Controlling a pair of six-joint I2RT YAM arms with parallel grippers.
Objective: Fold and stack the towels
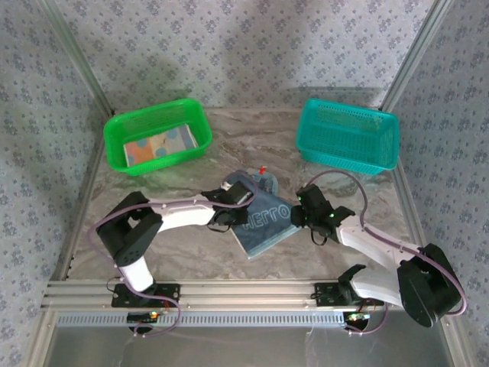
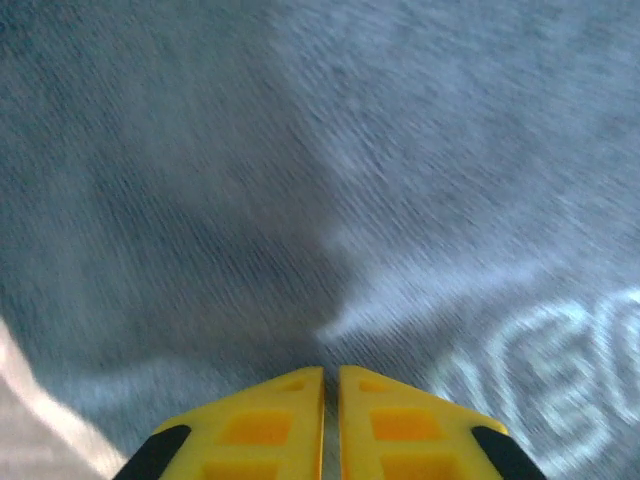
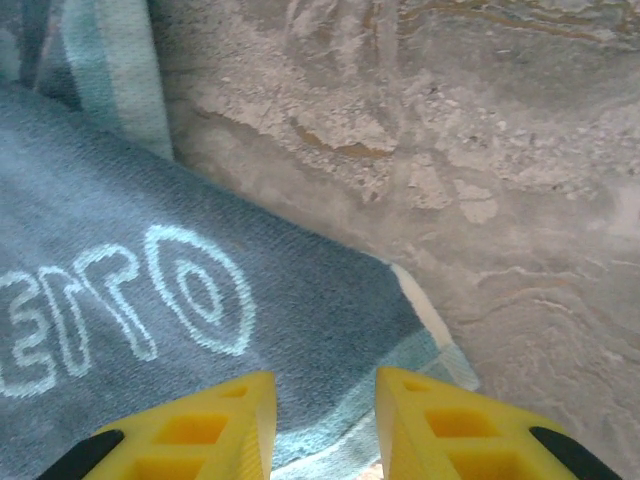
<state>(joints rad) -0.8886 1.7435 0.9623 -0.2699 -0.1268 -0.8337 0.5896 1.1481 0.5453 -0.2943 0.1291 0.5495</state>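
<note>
A dark slate-blue towel [image 1: 263, 222] with pale lettering lies in the middle of the table. My left gripper [image 1: 235, 196] is down on its far left part. In the left wrist view its fingertips [image 2: 331, 370] are nearly together on a puckered ridge of that towel [image 2: 300, 150]. My right gripper [image 1: 303, 212] is at the towel's right corner. Its yellow jaws [image 3: 325, 378] stand apart over the towel [image 3: 200, 250], near the lighter teal border [image 3: 420, 350]. A beige and orange towel with blue dots lies in the green basket [image 1: 122, 126].
A teal mesh basket [image 1: 344, 153] stands at the back right. A bit of lighter teal cloth [image 1: 267, 182] peeks out past the slate towel's far edge. Bare marble tabletop [image 3: 500, 150] lies to the right of the towel corner.
</note>
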